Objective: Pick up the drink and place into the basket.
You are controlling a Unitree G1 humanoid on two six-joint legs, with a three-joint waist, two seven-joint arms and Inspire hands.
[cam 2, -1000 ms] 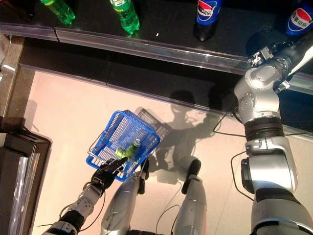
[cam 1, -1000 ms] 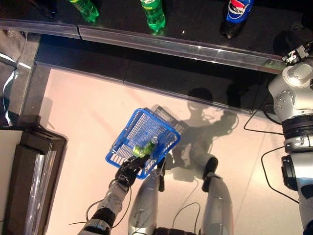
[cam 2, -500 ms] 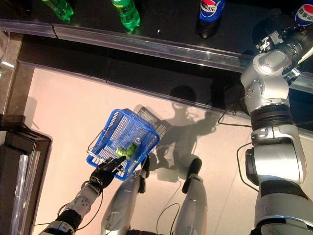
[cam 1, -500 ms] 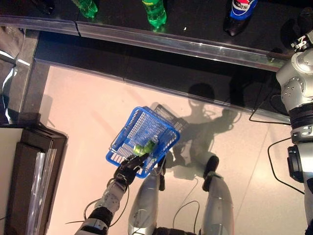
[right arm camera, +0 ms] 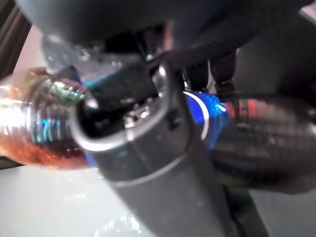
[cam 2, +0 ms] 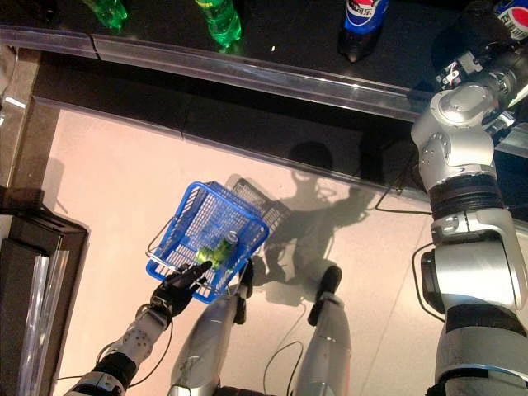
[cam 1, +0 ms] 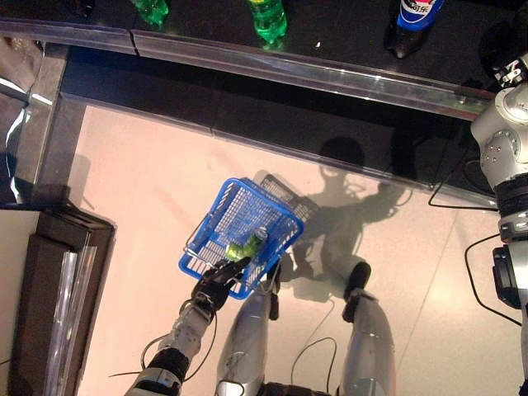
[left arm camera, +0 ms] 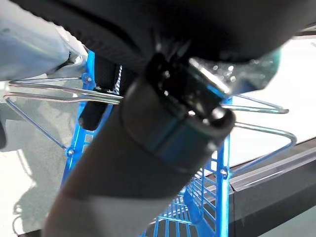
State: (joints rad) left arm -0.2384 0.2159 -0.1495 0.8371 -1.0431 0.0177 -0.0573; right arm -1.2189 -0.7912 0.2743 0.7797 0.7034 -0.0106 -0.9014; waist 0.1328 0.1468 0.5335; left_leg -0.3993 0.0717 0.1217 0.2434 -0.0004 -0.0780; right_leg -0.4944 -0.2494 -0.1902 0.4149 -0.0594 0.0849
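My left hand [cam 1: 213, 289] is shut on the thin wire handles [left arm camera: 49, 94] of the blue basket [cam 1: 247, 183], which hangs low in front of me, off the floor. A green drink [cam 1: 245, 245] lies inside it. My right arm reaches up to the dark shelf at the far right, where my right hand [cam 2: 483, 62] is at a blue-label cola bottle [cam 2: 513, 10]. In the right wrist view the thumb [right arm camera: 148, 143] lies across that bottle [right arm camera: 202, 116], with the fingers curled behind it.
Green bottles [cam 1: 268, 16] and another blue-label bottle [cam 1: 412, 21] stand on the dark shelf behind its shiny metal edge [cam 1: 289, 74]. A dark cabinet [cam 1: 49, 297] stands at my left. Pale floor lies between.
The shelf and its bottles have shifted a little upward in the picture, so the camera moved. The basket and the green drink keep their places; my right arm has moved a little to the right.
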